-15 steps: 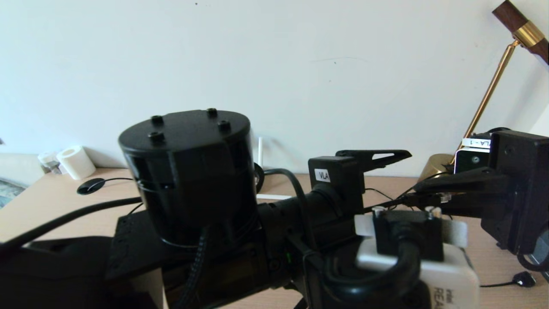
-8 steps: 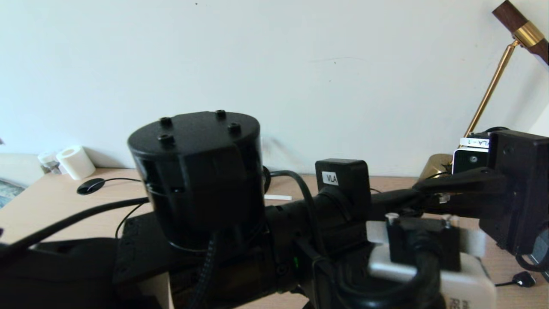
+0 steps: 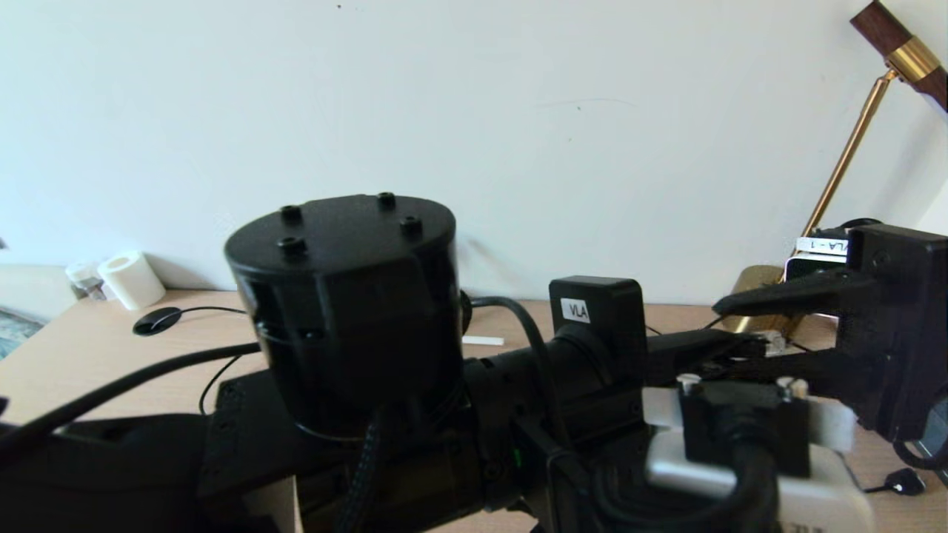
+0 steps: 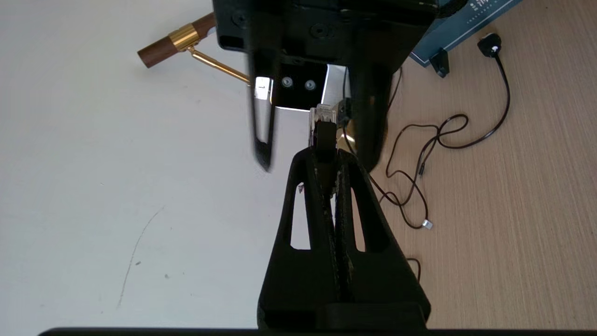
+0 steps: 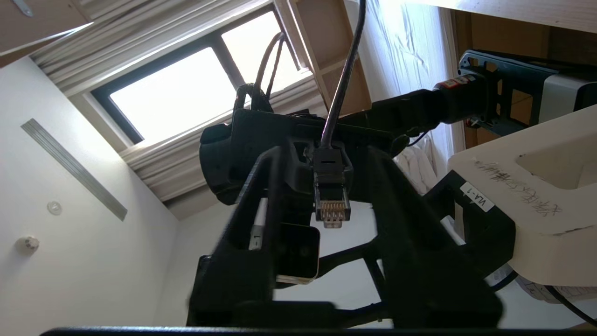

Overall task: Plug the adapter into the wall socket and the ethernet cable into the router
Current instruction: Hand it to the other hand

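The ethernet cable ends in a clear plug (image 5: 331,206) with a black boot, held in the air above the desk. My left gripper (image 4: 326,156) is shut on the boot, and the clear tip (image 4: 322,117) sticks out past its fingertips. My right gripper (image 5: 324,151) faces it from the right of the head view. Its fingers (image 3: 785,297) stand open on either side of the plug without touching it. My left arm (image 3: 348,303) fills the middle of the head view and hides the router. The adapter and the wall socket are out of view.
A brass desk lamp (image 3: 852,148) leans at the right against the white wall. Thin black cables with small plugs (image 4: 438,140) lie on the wooden desk, with a black plug (image 3: 903,483) at the front right. A white roll (image 3: 132,279) and a black disc (image 3: 157,320) sit far left.
My left gripper has shut on the ethernet cable's boot. My right gripper, which was shut on the plug, has opened and let it go. The left arm shifted slightly rightward.
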